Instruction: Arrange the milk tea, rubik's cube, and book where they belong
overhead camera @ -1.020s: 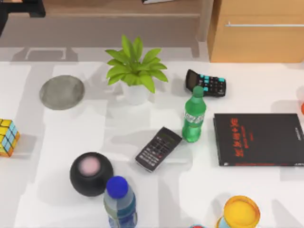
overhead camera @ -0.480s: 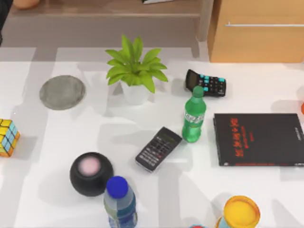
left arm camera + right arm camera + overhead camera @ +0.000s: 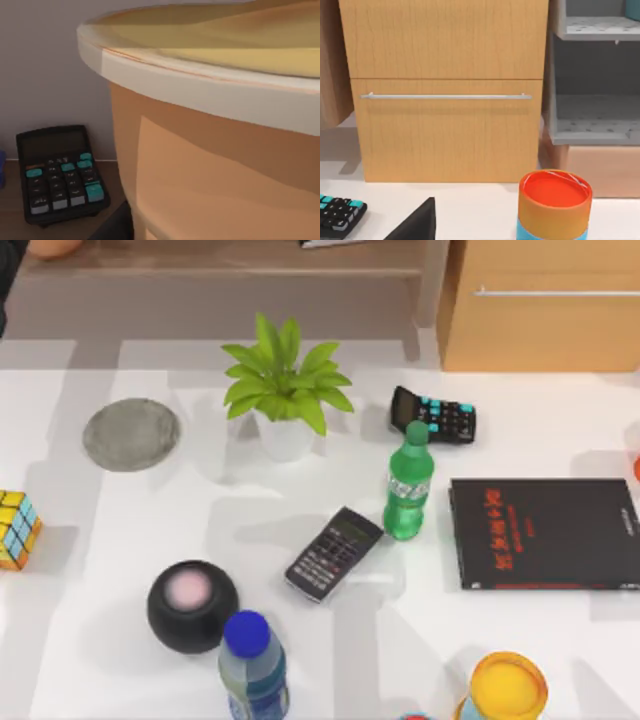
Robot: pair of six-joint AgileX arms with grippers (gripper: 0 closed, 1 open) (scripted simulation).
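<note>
The milk tea (image 3: 215,150), a tapered orange-tan cup with a pale rim and creamy top, looms very close in the left wrist view, beside a black calculator (image 3: 57,175) on a wooden shelf. In the top view a sliver of the cup (image 3: 48,247) shows at the far-left back, next to my dark left arm (image 3: 6,280). The rubik's cube (image 3: 18,529) rests at the table's left edge. The book lies on the table's right side. My right wrist camera faces a wooden drawer front (image 3: 445,100) at the table's back right.
On the table are a grey round coaster (image 3: 131,434), a potted plant (image 3: 285,390), a calculator (image 3: 433,415), a green bottle (image 3: 407,483), a remote (image 3: 333,553), a black book with red lettering (image 3: 545,533), a black sphere (image 3: 192,605), a blue-capped bottle (image 3: 252,668) and a yellow-topped can (image 3: 508,687). An orange can (image 3: 554,205) stands before the cabinet.
My left arm's dark bulk has drawn away from the top-left corner, uncovering the orange cup at the shelf. Everything on the table has stayed put.
</note>
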